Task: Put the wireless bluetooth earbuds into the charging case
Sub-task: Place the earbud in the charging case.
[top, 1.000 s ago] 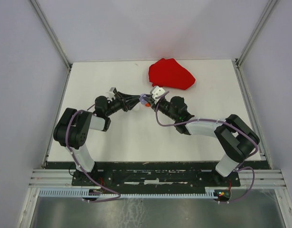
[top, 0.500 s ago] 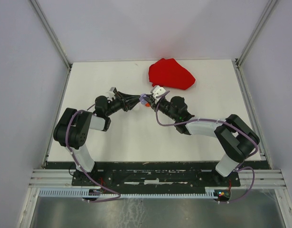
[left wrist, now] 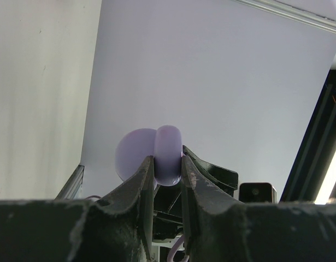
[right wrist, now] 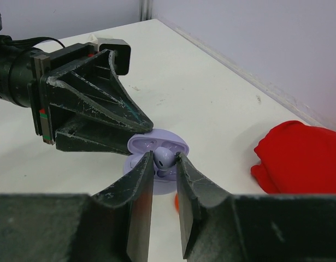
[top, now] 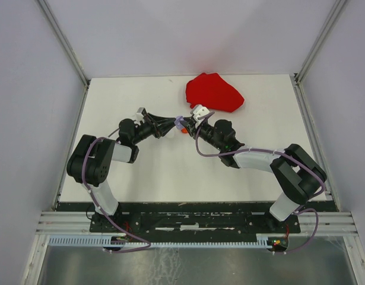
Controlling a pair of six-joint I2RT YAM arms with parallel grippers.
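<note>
A round lilac charging case (right wrist: pixel 157 148) is held open above the table's middle. It shows small in the top view (top: pixel 180 124). My left gripper (left wrist: pixel 168 159) is shut on the case's edge (left wrist: pixel 168 155) and holds it; its fingers (right wrist: pixel 99 117) reach in from the left. My right gripper (right wrist: pixel 164 159) is starting to open around a lilac earbud (right wrist: pixel 165 157) right over the open case, touching its inside. A small red piece (top: pixel 181 131) lies on the table just in front of the case, partly hidden by my right fingers.
A crumpled red cloth (top: pixel 213 92) lies at the back of the white table (top: pixel 170 172), to the right of the case; it also shows in the right wrist view (right wrist: pixel 301 158). Grey walls stand round the table on three sides.
Both grippers and the case have hardly moved. The left hold is unchanged; my right gripper has opened slightly.
</note>
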